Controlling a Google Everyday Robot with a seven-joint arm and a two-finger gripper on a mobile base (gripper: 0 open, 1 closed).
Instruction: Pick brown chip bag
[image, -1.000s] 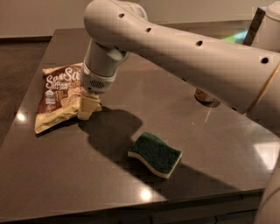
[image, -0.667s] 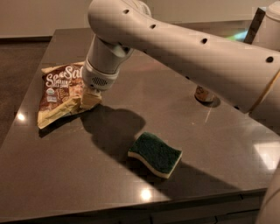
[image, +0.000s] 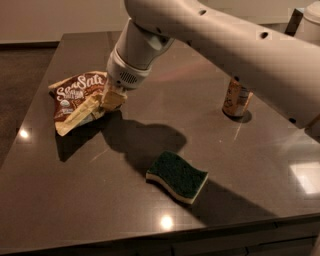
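The brown chip bag (image: 75, 98), dark brown with cream edges and white "Sea Salt" lettering, hangs tilted just above the left part of the dark table (image: 250, 165). It casts a shadow on the table below and to its right. My gripper (image: 111, 99) is at the bag's right edge, shut on that edge. The large white arm reaches down to it from the upper right.
A green-topped sponge (image: 177, 176) lies near the table's front middle. An orange soda can (image: 236, 97) stands at the right, partly behind the arm. The table's front edge runs along the bottom and its left edge is close to the bag.
The gripper and arm have risen slightly with the bag's right edge in the gripper. The bag has come up off the table. The soda can now shows more fully.
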